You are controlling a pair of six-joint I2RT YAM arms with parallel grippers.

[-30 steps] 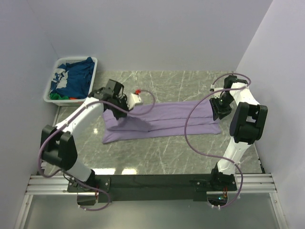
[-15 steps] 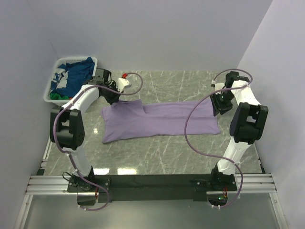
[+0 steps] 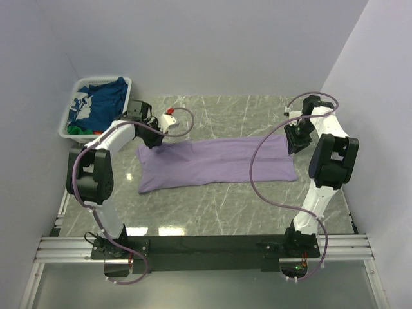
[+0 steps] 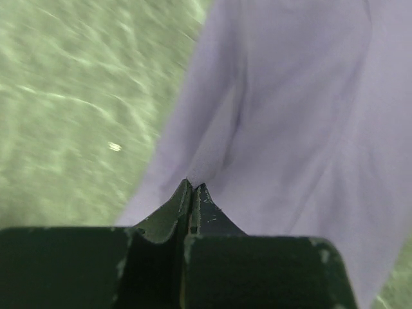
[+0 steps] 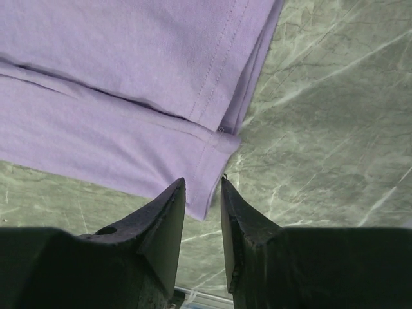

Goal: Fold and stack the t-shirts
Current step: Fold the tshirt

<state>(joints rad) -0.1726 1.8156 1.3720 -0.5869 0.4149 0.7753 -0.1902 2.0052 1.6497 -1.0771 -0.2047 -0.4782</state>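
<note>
The large lavender t-shirt [image 3: 219, 161] lies folded into a long band across the middle of the marble table [image 3: 212, 206]. My left gripper [image 3: 156, 142] is at the band's far left corner. In the left wrist view the gripper [image 4: 193, 184] is shut, with a pinch of the lavender cloth [image 4: 290, 116] at its tips. My right gripper [image 3: 293, 140] is at the band's far right end. In the right wrist view the gripper [image 5: 203, 182] is open, just above the shirt's hemmed corner [image 5: 219, 145], holding nothing.
A white slatted basket [image 3: 69, 111] stands at the far left. It holds a navy t-shirt with white print [image 3: 103, 103], with green cloth [image 3: 78, 131] and red cloth [image 3: 100, 134] under it. Grey walls close in the left, back and right.
My left gripper has swung from over the shirt's left part out to its far left corner, and the raised fold there now lies flat. My right gripper has barely moved.
</note>
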